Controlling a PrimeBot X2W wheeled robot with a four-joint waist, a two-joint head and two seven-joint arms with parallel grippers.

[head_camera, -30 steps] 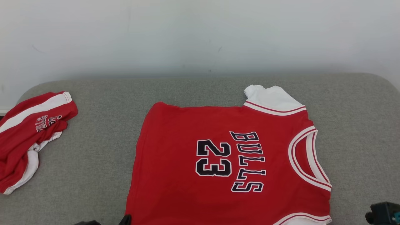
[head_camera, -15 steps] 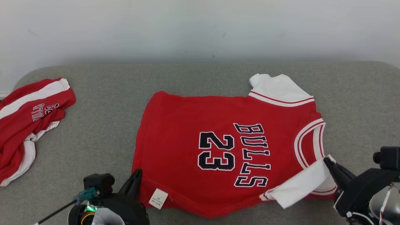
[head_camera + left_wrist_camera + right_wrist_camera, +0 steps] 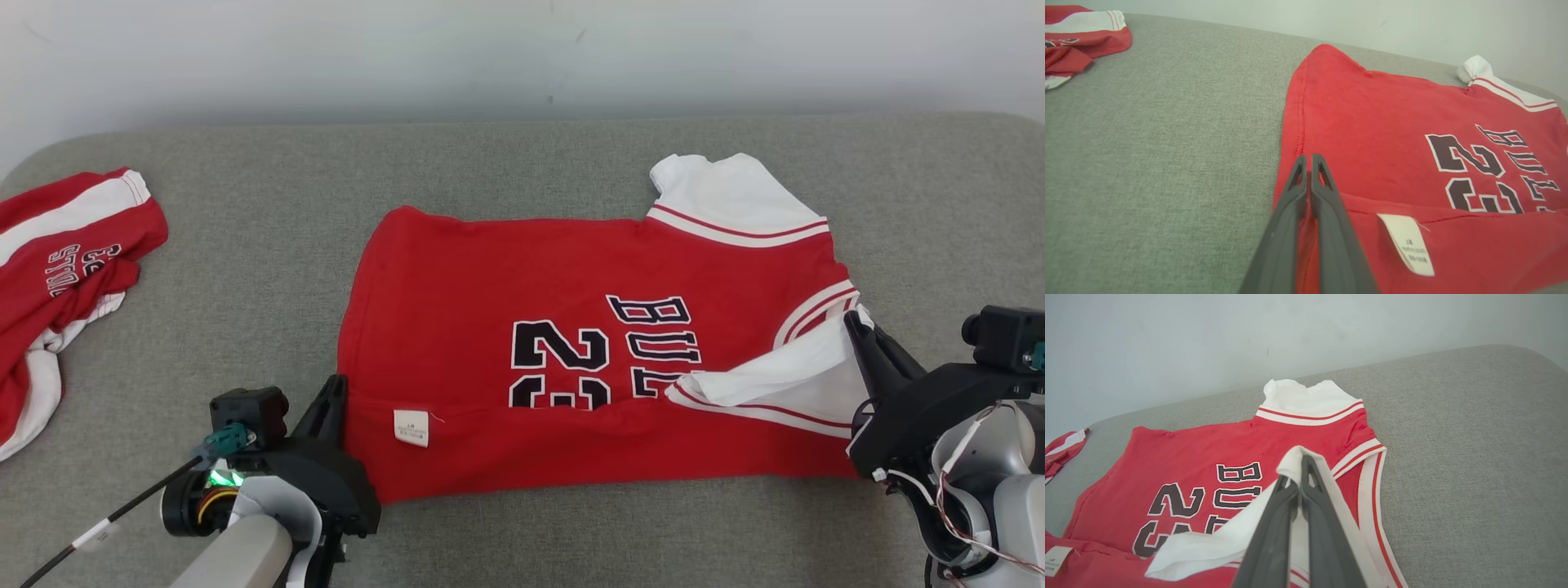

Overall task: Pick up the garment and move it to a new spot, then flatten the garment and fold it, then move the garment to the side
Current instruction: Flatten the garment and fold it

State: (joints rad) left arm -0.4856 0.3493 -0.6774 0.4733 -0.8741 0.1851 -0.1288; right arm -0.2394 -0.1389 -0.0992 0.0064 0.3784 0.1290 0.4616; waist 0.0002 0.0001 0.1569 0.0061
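The garment point(image 3: 571, 269) is a red jersey with a black "23" and white sleeves, spread across the grey cushion. Its near edge is turned up and over, which covers the lower half of the print and shows a white label point(image 3: 411, 427). My left gripper point(image 3: 333, 384) is shut on the near left hem corner. In the left wrist view the gripper's point(image 3: 1308, 158) fingers pinch the red cloth point(image 3: 1392, 122). My right gripper point(image 3: 851, 320) is shut on the white sleeve point(image 3: 775, 367) and holds it lifted over the jersey. The right wrist view shows that gripper point(image 3: 1299, 459) clamping the sleeve point(image 3: 1216, 543).
A second red and white garment point(image 3: 57, 261) lies crumpled at the far left edge of the grey cushion point(image 3: 245, 245). A pale wall point(image 3: 522, 49) stands directly behind it. Bare cushion lies left and right of the jersey.
The head camera has tilted down. Both grippers have come into view and carried the jersey's near edge away from me, folding it over the lower part of the print.
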